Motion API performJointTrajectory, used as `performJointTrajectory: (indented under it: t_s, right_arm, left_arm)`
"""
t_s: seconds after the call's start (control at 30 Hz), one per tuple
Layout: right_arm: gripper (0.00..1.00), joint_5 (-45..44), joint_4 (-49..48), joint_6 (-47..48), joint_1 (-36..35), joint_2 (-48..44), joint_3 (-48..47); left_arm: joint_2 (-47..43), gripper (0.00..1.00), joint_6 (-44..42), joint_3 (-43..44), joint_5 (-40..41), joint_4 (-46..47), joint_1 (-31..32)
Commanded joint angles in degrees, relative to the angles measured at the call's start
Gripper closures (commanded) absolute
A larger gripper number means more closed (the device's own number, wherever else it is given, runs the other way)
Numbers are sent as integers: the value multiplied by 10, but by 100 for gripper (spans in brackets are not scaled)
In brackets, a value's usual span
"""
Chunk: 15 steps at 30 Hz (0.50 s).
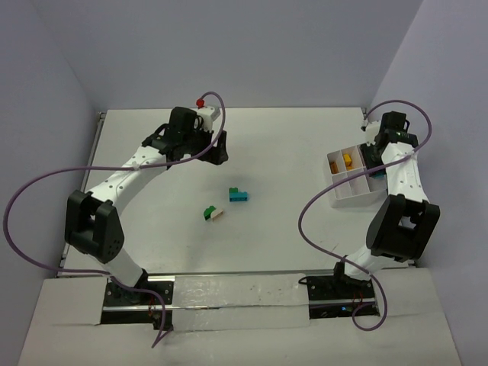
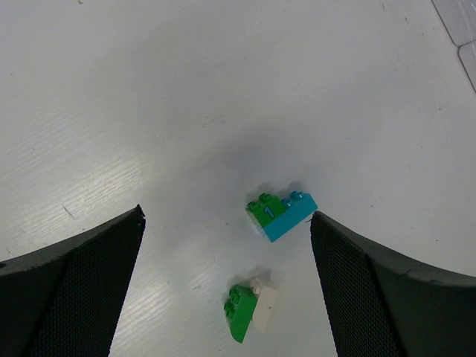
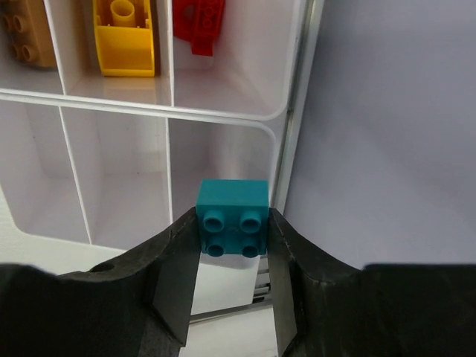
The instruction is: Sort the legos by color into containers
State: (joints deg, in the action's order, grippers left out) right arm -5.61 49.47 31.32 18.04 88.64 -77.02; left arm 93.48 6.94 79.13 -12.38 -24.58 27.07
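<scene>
My right gripper (image 3: 233, 245) is opening to let go of a small teal lego (image 3: 233, 218), held just above an empty compartment at the right edge of the white divided tray (image 3: 223, 113). Other compartments hold a brown brick (image 3: 28, 31), a yellow brick (image 3: 125, 37) and a red piece (image 3: 199, 22). On the table lie a green-and-teal lego pair (image 2: 281, 214) and a green-and-white pair (image 2: 251, 309). My left gripper (image 2: 227, 223) hangs open above them, touching neither. From above, the pairs lie mid-table (image 1: 239, 195) (image 1: 214, 213), with the tray (image 1: 352, 200) at the right.
The grey side wall (image 3: 387, 134) rises right beside the tray's right edge. A corner of the tray (image 2: 465, 30) shows at the upper right of the left wrist view. Purple cables loop beside both arms.
</scene>
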Motion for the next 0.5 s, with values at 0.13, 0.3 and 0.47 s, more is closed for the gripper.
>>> performJointTrajectory:
  t_s: [0.13,0.3,0.47]
  right_arm:
    - [31,-14,-18,12,4,-3,-30]
    - [24,6,1,5,3,-10,-45]
    - [24,30,14,-3,2,-19,-61]
  left_arm:
    - [6,1,-5,31,-4,1,4]
    - [-1,1,-12,24,-18,3,3]
    - [-4,1,-23,23,-43,0,3]
